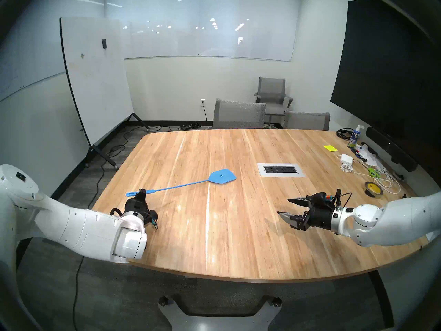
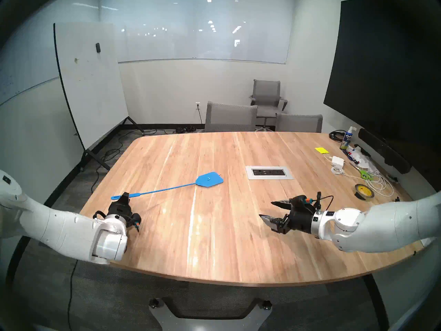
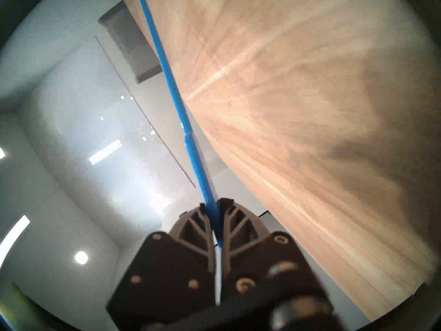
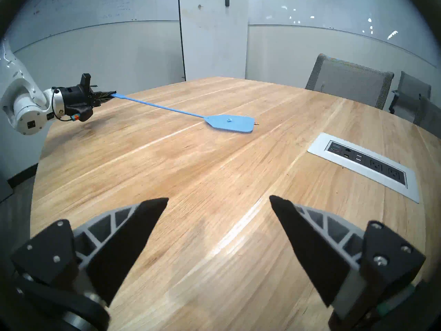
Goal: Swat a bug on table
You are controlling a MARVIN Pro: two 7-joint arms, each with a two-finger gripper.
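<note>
Pretty clearly an office meeting room: big light-wood plank conference table (image 1: 238, 227) with a built-in silver power-outlet panel (image 1: 280, 169), grey mesh office chairs (image 1: 238, 114), a rolling whiteboard (image 1: 95, 79), glass wall boards, and a large black wall screen (image 1: 386, 67).

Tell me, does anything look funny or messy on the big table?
Mostly tidy. The blue fly swatter lies head-down on the table, and a tiny bug pokes out just past its edge, apparently not covered. Tangled white cables clutter the far right corner.

Blue fly swatter (image 1: 223, 176) head flat on table (image 1: 214, 227), handle in left gripper (image 1: 142, 192).
</note>
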